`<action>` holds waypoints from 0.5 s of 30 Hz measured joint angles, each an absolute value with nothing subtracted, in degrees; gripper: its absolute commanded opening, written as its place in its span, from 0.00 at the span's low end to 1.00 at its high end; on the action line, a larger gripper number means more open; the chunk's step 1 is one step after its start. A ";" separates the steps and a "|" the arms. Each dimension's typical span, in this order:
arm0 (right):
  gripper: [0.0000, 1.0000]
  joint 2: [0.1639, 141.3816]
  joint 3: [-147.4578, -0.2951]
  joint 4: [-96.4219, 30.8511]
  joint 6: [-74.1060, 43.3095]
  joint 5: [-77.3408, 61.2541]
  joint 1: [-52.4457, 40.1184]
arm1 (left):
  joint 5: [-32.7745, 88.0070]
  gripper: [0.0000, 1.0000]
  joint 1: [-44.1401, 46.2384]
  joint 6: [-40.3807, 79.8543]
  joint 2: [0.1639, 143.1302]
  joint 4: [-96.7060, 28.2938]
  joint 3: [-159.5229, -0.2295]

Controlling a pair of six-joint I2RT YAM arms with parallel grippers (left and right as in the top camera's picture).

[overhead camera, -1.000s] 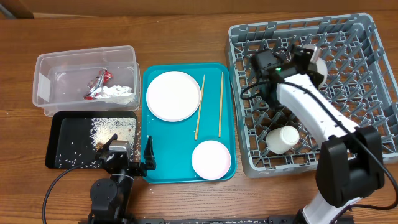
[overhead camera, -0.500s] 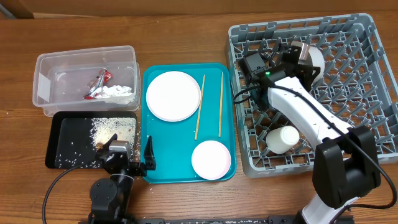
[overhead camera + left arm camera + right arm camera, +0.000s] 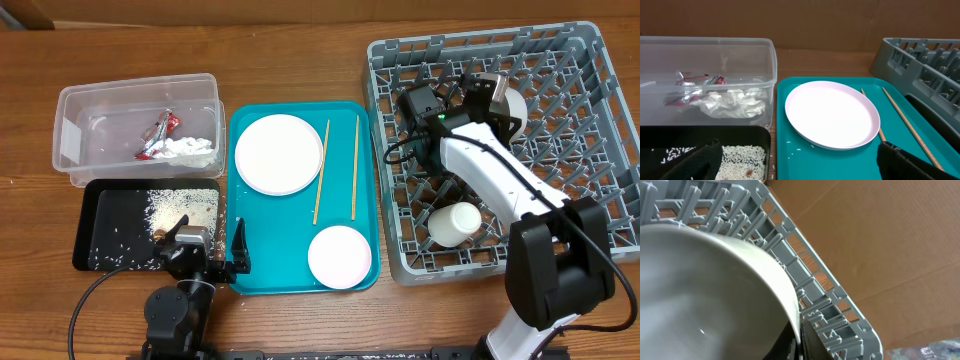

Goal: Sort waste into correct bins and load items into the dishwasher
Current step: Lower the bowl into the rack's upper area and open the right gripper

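My right gripper point(image 3: 497, 96) is shut on the rim of a white bowl point(image 3: 511, 101) and holds it tilted over the back of the grey dish rack point(image 3: 600, 150). The bowl point(image 3: 705, 290) fills the right wrist view, with the rack wall point(image 3: 825, 295) beside it. A white cup point(image 3: 455, 222) lies in the rack. My left gripper point(image 3: 207, 246) is open and empty, held well above the table at the front, over the gap between the black tray point(image 3: 110, 215) and the teal tray point(image 3: 290, 235). The white plate point(image 3: 278, 153), two chopsticks point(image 3: 321, 172) and a white bowl point(image 3: 340, 256) lie on the teal tray.
The clear tub point(image 3: 135, 88) holds the red-and-silver wrapper point(image 3: 160, 135) and white tissue point(image 3: 190, 147). Rice point(image 3: 170, 205) and a small brown lump lie in the black tray. A few grains point(image 3: 850, 45) lie on the teal tray.
My right wrist swung slightly left and then back right with the bowl still in it. The left arm has not moved.
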State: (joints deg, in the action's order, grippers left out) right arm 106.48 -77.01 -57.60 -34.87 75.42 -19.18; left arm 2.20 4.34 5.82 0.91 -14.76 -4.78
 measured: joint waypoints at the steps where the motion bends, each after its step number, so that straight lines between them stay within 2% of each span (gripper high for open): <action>1: 0.04 106.48 -76.62 -57.65 -34.87 75.46 -19.18 | 2.20 1.00 4.34 5.82 0.91 -14.76 -4.78; 11: 0.05 106.48 -75.31 -59.44 -34.70 76.25 -22.48 | 2.20 1.00 4.34 5.82 0.91 -14.76 -4.78; 14: 0.18 106.59 -75.26 -59.92 -34.28 75.57 -24.03 | 2.20 1.00 4.34 5.82 0.91 -14.76 -4.78; 15: 0.25 106.67 -75.22 -60.27 -34.30 75.09 -24.49 | 2.20 1.00 4.34 5.82 0.91 -14.74 -4.78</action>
State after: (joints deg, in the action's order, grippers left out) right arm 106.67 -75.22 -60.27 -34.30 75.09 -24.49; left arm 2.20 4.34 5.82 0.91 -14.74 -4.78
